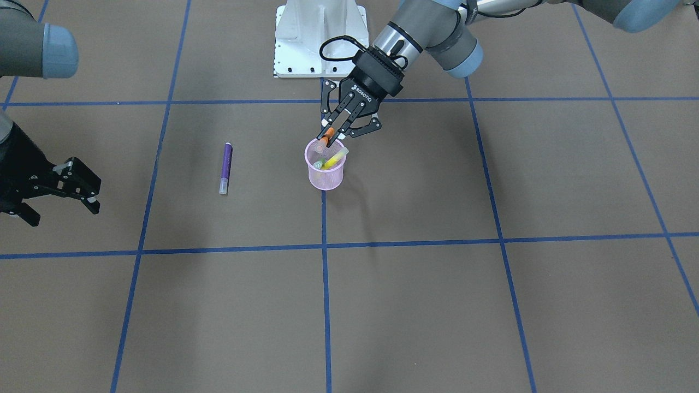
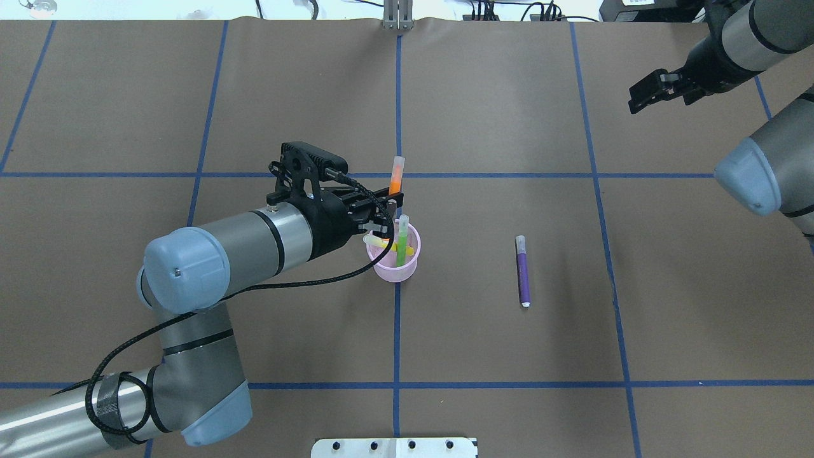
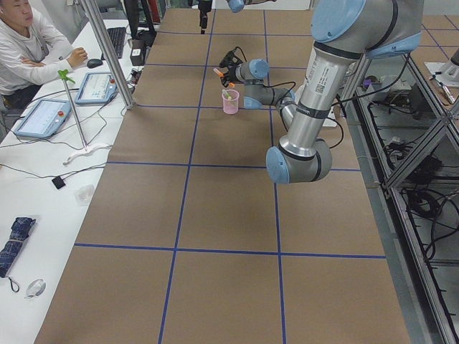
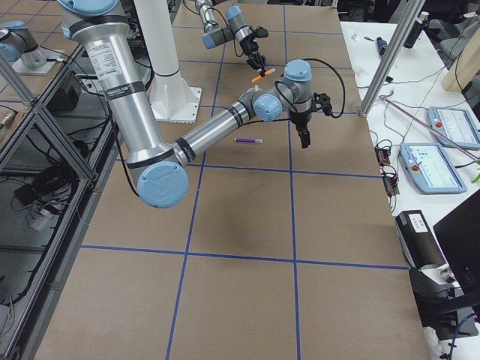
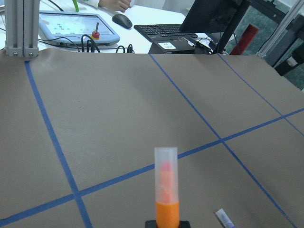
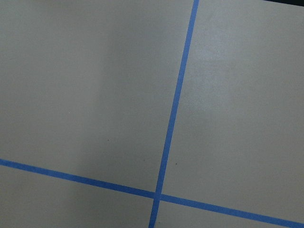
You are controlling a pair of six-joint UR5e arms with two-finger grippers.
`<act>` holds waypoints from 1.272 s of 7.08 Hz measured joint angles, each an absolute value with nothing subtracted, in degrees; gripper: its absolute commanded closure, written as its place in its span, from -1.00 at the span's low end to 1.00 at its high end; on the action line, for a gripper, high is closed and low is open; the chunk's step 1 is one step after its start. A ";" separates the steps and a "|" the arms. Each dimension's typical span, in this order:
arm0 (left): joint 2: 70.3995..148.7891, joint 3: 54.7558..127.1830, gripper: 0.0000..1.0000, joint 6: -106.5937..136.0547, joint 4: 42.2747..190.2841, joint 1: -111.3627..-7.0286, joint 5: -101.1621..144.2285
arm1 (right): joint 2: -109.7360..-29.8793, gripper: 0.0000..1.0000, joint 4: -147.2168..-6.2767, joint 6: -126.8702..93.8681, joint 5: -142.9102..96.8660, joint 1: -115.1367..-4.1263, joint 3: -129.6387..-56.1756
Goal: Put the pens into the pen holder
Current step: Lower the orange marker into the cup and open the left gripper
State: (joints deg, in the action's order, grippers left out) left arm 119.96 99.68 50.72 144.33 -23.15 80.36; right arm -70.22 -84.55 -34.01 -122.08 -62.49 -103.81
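- Up above the pen holder, the left claw was held out by the left arm, which was bent at the elbow and stretched forward from the robot's left side.
- The left claw was tipped down toward the table, and its two fingers were squeezed tight on the orange pen.
- The orange pen was held on a slant over the cup, with its whitish cap pointed away from the claw.
- The right arm was kept far off at the robot's right side, well apart from the cup and the pens.
- The right claw was hung over the table with its fingers spread wide apart.
- Four pens were counted in all.
- One pen, the orange one, was gripped in the left claw.
- Two pens were found standing in the pen holder: the green pen and the yellow pen, both leaned against the rim.
- One pen, the purple pen, was left lying flat on the table, well apart from the cup, on the robot's right side of it.
- One pen holder was counted, a small pink mesh cup, stood upright on a blue tape line near the middle of the table.
- Two arms and two claws were seen.
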 measured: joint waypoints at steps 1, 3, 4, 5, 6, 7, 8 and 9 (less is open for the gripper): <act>120.24 99.25 1.00 46.97 145.88 -22.52 79.27 | -70.23 -1.00 -84.55 -34.01 -122.08 -62.49 -103.81; 120.75 98.32 1.00 40.74 147.02 -22.19 78.66 | -70.23 -1.00 -84.55 -34.01 -122.08 -62.49 -103.74; 120.97 97.38 1.00 38.40 147.38 -22.17 78.61 | -70.22 -1.00 -84.55 -34.01 -122.08 -62.49 -103.73; 121.06 96.28 0.82 37.26 147.92 -22.15 78.49 | -70.22 -1.00 -84.55 -34.01 -122.06 -62.49 -103.71; 121.09 95.26 0.40 36.60 148.48 -22.15 78.29 | -70.22 -1.00 -84.55 -34.01 -122.03 -62.49 -103.71; 121.18 94.66 -0.37 36.26 148.81 -22.15 78.19 | -70.22 -1.00 -84.55 -34.01 -122.00 -62.49 -103.71; 121.35 94.40 -0.66 36.16 148.97 -22.12 78.15 | -70.22 -1.00 -84.55 -34.01 -122.00 -62.49 -103.71; 121.52 94.29 -0.82 36.14 149.03 -22.09 78.08 | -70.22 -1.00 -84.55 -34.01 -121.99 -62.49 -103.71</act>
